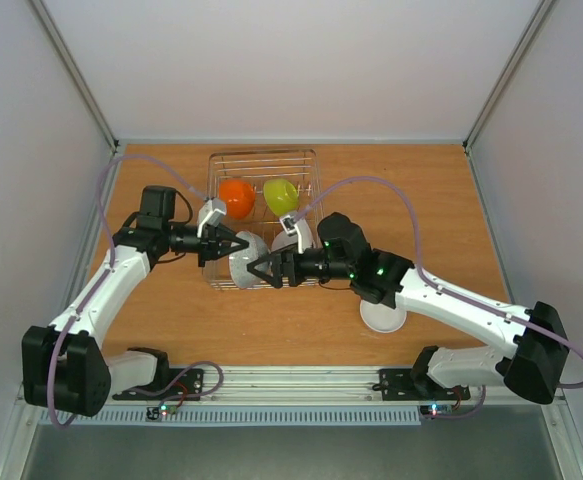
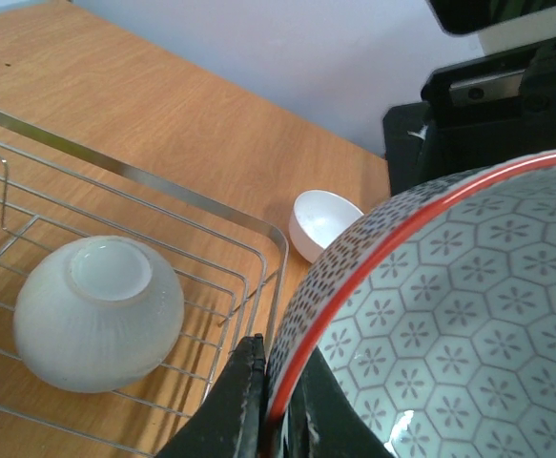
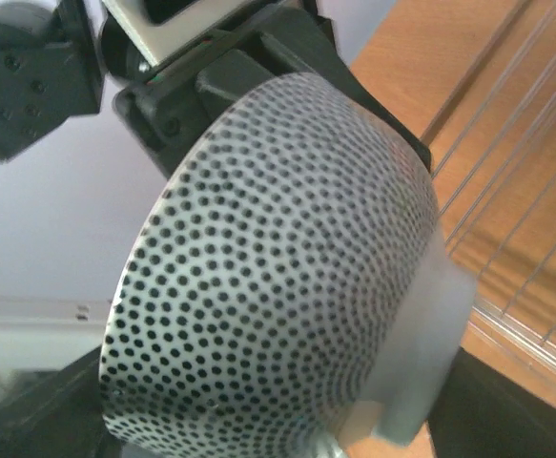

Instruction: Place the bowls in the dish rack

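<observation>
Left fingers (image 2: 244,401) clamped on grey bowl (image 2: 449,315) rim | right fingers (image 3: 516,420) spread wide, bowl between them

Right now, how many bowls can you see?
5. The orange bowl, lime green bowl and an upside-down white bowl sit in the dish rack; the left end effector grips the grey patterned bowl; another white bowl is on the table.

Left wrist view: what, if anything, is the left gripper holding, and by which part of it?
The patterned bowl, pinched at its red rim between the fingers of the left gripper.
</observation>
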Controlling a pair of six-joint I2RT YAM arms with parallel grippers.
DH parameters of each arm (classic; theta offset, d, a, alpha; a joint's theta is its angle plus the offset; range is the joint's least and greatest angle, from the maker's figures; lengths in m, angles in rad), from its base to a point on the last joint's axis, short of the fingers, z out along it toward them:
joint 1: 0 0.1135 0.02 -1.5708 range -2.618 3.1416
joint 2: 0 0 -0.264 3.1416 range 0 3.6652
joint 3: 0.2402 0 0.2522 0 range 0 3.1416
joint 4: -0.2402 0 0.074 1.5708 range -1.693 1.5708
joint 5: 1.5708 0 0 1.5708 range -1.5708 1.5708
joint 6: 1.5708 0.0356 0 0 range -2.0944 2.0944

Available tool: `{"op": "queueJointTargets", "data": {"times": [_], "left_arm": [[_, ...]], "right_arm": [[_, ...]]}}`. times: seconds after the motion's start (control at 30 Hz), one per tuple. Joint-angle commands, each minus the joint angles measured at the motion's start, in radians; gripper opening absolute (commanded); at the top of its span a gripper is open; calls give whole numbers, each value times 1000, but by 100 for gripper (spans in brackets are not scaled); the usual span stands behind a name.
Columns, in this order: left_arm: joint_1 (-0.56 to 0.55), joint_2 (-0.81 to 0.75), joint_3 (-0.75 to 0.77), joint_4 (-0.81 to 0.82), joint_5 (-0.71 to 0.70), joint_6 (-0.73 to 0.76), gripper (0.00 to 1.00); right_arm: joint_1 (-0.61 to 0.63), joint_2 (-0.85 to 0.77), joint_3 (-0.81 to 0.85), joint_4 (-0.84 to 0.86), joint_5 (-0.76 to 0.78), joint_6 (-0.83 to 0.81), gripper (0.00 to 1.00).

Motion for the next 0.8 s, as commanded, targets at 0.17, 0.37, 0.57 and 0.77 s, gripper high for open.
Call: {"op": "queueJointTargets", "data": {"times": [0.17, 0.37, 0.57, 0.77], "left_arm": [[1, -9, 37, 5, 58, 14, 0], [0, -31, 9, 86, 2, -43, 2], [0, -64, -49, 275, -224, -212, 64], [1, -93, -81, 404, -791, -332, 66]], "right_arm": [[-8, 15, 29, 48, -80, 1, 35], [-8, 6, 57, -36, -9, -35, 1], [-6, 94, 218, -332, 194, -142, 1], [43, 288, 449, -557, 479, -273, 1]]}}
